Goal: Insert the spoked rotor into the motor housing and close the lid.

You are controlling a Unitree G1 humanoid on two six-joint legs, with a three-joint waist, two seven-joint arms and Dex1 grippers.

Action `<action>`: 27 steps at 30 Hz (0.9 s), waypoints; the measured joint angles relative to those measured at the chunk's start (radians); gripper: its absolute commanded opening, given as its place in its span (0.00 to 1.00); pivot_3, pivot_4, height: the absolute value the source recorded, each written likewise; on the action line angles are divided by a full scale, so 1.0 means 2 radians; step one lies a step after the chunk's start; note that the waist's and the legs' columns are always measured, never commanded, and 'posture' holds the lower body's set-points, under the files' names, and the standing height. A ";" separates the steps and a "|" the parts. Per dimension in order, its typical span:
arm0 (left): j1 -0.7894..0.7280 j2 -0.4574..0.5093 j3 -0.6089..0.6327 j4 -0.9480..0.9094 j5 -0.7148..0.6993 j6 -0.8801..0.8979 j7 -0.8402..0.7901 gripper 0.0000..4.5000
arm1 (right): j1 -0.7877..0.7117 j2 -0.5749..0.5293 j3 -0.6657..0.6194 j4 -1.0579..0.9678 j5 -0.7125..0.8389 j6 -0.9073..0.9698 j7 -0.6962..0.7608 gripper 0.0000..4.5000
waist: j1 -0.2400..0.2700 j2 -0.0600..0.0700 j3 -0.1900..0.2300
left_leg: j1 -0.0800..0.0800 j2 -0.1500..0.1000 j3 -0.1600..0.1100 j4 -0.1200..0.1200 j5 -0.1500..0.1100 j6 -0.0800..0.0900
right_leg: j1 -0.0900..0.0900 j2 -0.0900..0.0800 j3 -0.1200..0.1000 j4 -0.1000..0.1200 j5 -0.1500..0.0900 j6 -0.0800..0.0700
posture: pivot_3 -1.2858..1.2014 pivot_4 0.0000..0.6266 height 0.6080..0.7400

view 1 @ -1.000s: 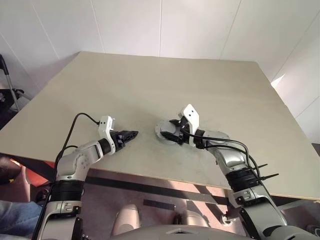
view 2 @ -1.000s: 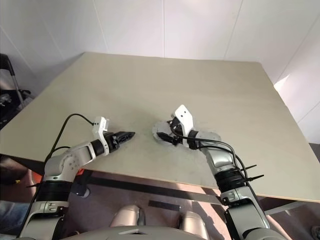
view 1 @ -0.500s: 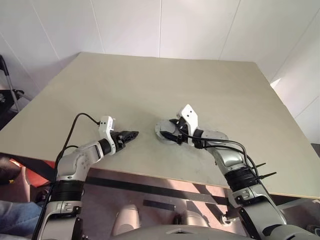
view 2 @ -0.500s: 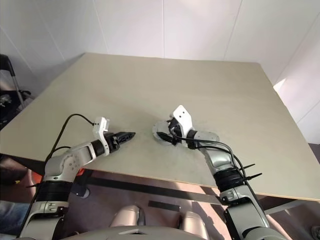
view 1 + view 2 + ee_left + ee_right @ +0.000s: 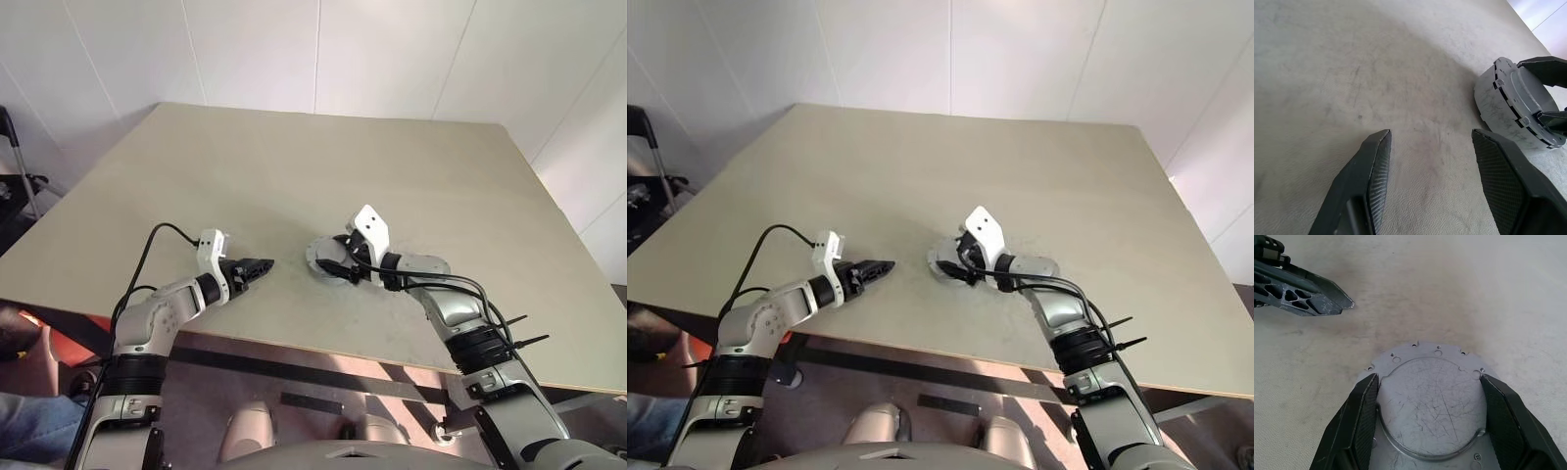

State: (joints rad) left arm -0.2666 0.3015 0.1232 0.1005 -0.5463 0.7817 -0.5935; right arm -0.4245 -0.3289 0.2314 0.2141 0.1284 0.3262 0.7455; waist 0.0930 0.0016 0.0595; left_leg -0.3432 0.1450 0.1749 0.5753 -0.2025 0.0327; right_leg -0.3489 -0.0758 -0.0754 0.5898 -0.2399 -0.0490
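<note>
The motor housing (image 5: 326,257), a round grey metal puck, sits on the table near the front middle. A scratched grey plate with small holes round its rim, the lid (image 5: 1432,401), covers its top, so the windings are hidden. The spoked rotor is hidden. My right gripper (image 5: 1427,377) reaches in from the right, and its fingers (image 5: 1542,68) rest against opposite sides of the puck's top. My left gripper (image 5: 1431,133) hovers open just above the table, a short way to the left of the housing (image 5: 1513,107), pointing at it with nothing between its fingers.
The beige table (image 5: 294,166) runs wide behind and to both sides of the housing. Its front edge (image 5: 294,345) lies close below both arms. A dark stand (image 5: 15,166) is off the table's left side.
</note>
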 measured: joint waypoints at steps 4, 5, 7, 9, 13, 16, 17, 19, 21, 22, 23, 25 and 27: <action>0.000 -0.002 -0.001 0.000 0.000 0.001 0.002 0.61 | -0.006 0.004 0.004 0.002 0.000 0.015 -0.017 0.70 | 0.000 0.000 0.000 | 0.002 0.000 0.000 -0.001 0.000 0.000 | 0.000 0.000 0.000 0.000 0.000 0.000 | 0.52 0.00 1.00; 0.000 -0.003 -0.001 0.000 0.000 0.001 0.003 0.61 | -0.007 0.004 0.004 0.002 -0.001 0.017 -0.021 0.70 | 0.000 0.001 0.000 | 0.002 0.000 0.000 -0.001 0.000 0.000 | 0.000 0.000 0.000 -0.001 0.000 0.000 | 0.52 0.00 1.00; 0.002 -0.003 0.000 0.000 0.000 0.001 0.004 0.61 | -0.009 0.004 0.008 0.003 -0.002 0.022 -0.031 0.70 | 0.000 0.001 0.001 | 0.005 0.000 0.000 -0.002 0.000 0.000 | 0.002 0.000 -0.001 -0.004 -0.001 0.001 | 0.52 0.00 1.00; 0.004 -0.003 0.000 -0.001 0.000 0.001 0.005 0.61 | -0.013 0.004 0.013 0.006 -0.005 0.024 -0.040 0.70 | 0.000 0.002 0.001 | 0.005 0.000 -0.001 -0.002 0.000 0.000 | 0.002 0.000 -0.002 -0.007 -0.001 0.001 | 0.52 0.00 1.00; 0.007 -0.003 0.000 -0.002 0.000 0.002 0.007 0.61 | -0.021 0.006 0.022 0.015 -0.008 0.024 -0.060 0.70 | -0.002 0.003 0.002 | 0.005 0.000 -0.001 -0.003 0.000 0.000 | 0.003 0.000 -0.004 -0.012 -0.002 0.003 | 0.52 0.00 1.00; 0.010 -0.003 0.000 -0.002 0.000 0.002 0.007 0.61 | -0.027 0.006 0.023 0.023 -0.008 0.023 -0.071 0.70 | -0.004 0.008 0.005 | 0.006 0.001 -0.003 -0.005 -0.001 0.000 | 0.008 0.000 -0.012 -0.020 -0.002 0.003 | 0.52 0.00 1.00; 0.010 -0.003 0.000 -0.003 0.000 0.002 0.007 0.61 | -0.028 0.006 0.022 0.024 -0.008 0.023 -0.074 0.70 | -0.006 0.013 0.007 | 0.004 0.004 -0.001 -0.009 -0.001 0.000 | 0.013 -0.001 -0.018 -0.021 -0.006 0.006 | 0.52 0.00 1.00; 0.007 -0.003 -0.001 -0.007 -0.001 0.003 0.007 0.61 | -0.021 0.005 0.011 0.024 -0.007 0.023 -0.075 0.70 | 0.009 0.002 0.004 | -0.001 0.005 0.018 -0.017 0.000 0.000 | 0.009 -0.004 -0.001 0.036 -0.021 0.003 | 0.52 0.00 1.00; 0.015 -0.003 0.004 -0.010 -0.001 0.002 0.008 0.61 | -0.024 -0.004 0.001 0.022 -0.004 0.028 -0.067 0.70 | 0.021 -0.012 0.001 | -0.003 0.001 0.023 -0.003 -0.007 -0.010 | 0.006 -0.008 0.021 0.032 -0.045 0.009 | 0.52 0.00 1.00; 0.020 -0.005 0.004 -0.011 -0.002 0.000 0.007 0.61 | -0.021 -0.003 -0.006 0.019 -0.001 0.031 -0.065 0.70 | 0.028 -0.003 0.001 | -0.004 -0.003 -0.004 0.010 -0.008 -0.012 | 0.007 -0.005 0.020 0.031 -0.045 0.010 | 0.52 0.00 1.00; 0.018 -0.004 0.001 -0.011 -0.002 0.002 0.007 0.61 | -0.015 -0.001 -0.016 0.016 0.005 0.032 -0.063 0.70 | 0.030 0.006 -0.003 | 0.000 -0.001 -0.019 0.007 -0.004 -0.014 | 0.004 -0.001 0.016 0.032 -0.044 0.010 | 0.52 0.00 1.00; 0.011 -0.003 0.001 -0.012 -0.002 0.002 0.007 0.61 | -0.013 0.002 -0.026 0.010 0.013 0.037 -0.059 0.70 | 0.026 0.004 -0.004 | -0.003 -0.001 -0.011 0.002 0.001 -0.017 | -0.002 0.002 0.023 0.029 -0.036 0.010 | 0.52 0.00 1.00; 0.011 -0.003 0.003 -0.012 -0.002 0.002 0.006 0.61 | -0.014 0.002 -0.031 0.006 0.016 0.045 -0.054 0.70 | 0.024 0.000 -0.004 | -0.004 0.001 -0.012 0.001 0.000 -0.015 | -0.001 0.004 0.022 0.024 -0.028 0.004 | 0.52 0.00 1.00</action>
State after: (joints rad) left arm -0.2450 0.2961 0.1286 0.0756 -0.5507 0.7851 -0.5809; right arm -0.4516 -0.3240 0.1698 0.2254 0.1608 0.4159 0.6369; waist 0.1409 0.0025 0.0513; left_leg -0.3502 0.1470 0.1514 0.5774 -0.2016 0.0026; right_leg -0.3511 -0.0683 -0.0306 0.6376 -0.2965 -0.0408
